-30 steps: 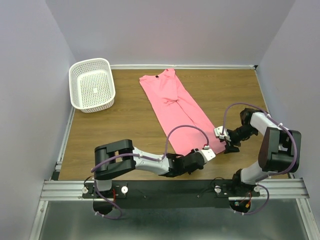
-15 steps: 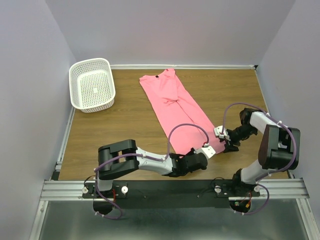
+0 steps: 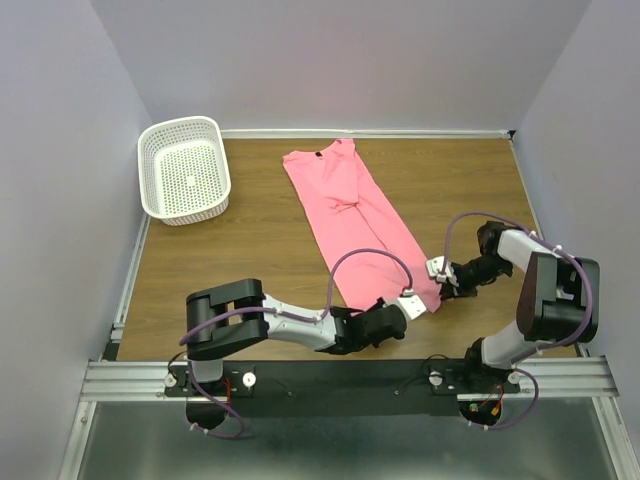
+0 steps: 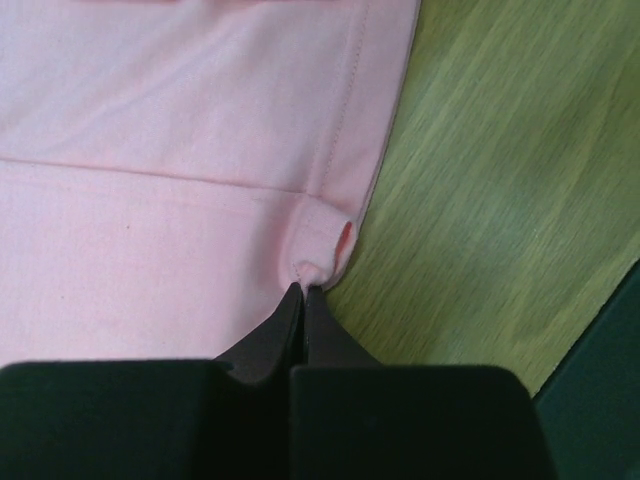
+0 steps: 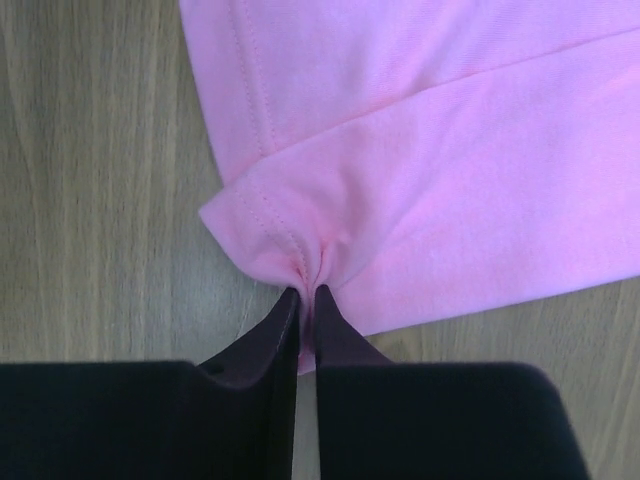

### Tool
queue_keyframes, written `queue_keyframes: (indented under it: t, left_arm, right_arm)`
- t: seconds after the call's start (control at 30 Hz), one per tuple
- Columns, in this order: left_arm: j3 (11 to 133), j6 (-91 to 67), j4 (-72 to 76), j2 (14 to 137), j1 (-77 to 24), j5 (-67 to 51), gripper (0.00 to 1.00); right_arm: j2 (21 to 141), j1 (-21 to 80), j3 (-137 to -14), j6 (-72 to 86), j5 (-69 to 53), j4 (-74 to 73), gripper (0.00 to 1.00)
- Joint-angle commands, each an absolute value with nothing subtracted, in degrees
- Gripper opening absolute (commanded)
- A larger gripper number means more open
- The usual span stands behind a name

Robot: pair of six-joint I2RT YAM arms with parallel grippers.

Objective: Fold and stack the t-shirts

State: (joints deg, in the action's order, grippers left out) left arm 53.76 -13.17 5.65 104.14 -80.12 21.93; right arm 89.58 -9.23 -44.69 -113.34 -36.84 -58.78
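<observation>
One salmon-pink t-shirt lies folded into a long strip on the wooden table, neck end far, hem end near the arms. My left gripper is shut on the t-shirt's near left hem corner; the left wrist view shows a small pucker of the t-shirt pinched at the gripper. My right gripper is shut on the near right hem corner; in the right wrist view the t-shirt bunches at the gripper.
A white perforated basket stands at the far left of the table. Grey walls close in on the left, back and right. An aluminium rail runs along the near edge.
Both grippers have shut on the hem corners, the left one first. The near end of the t-shirt has shifted slightly, and the right gripper has edged left.
</observation>
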Motion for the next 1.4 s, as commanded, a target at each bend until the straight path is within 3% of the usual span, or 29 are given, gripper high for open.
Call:
queue_keyframes:
  t: [0.0, 0.17, 0.4, 0.73, 1.03, 1.37]
  left_arm:
    - [50.3, -13.0, 6.7, 102.8, -80.0, 16.4, 0.0]
    - [45.5, -11.9, 11.8, 96.8, -77.6, 11.6, 0.0]
    - [43.2, -9.7, 16.1, 88.5, -66.8, 2.7, 0.0]
    - [50.6, -5.1, 12.8, 90.9, -44.5, -8.2, 0.0]
    - [62.2, -2.5, 7.7, 100.6, -30.7, -11.4, 0.0]
    - [69.6, 1.3, 5.5, 108.4, -27.2, -13.9, 0.0]
  right_arm:
    - [91.6, -8.6, -42.4, -121.7, -34.3, -52.6, 0.09]
    - [93.1, -8.6, -50.6, -124.5, -41.7, -66.2, 0.01]
    - [99.9, -6.4, -67.6, -120.5, -51.6, -77.9, 0.0]
    - [115.4, 5.9, -94.6, -76.1, -55.4, -59.4, 0.01]
    - [133.8, 8.3, -122.2, -55.0, -49.3, -52.8, 0.0]
    - [137.0, 8.6, -123.1, -49.7, -46.4, -48.8, 0.0]
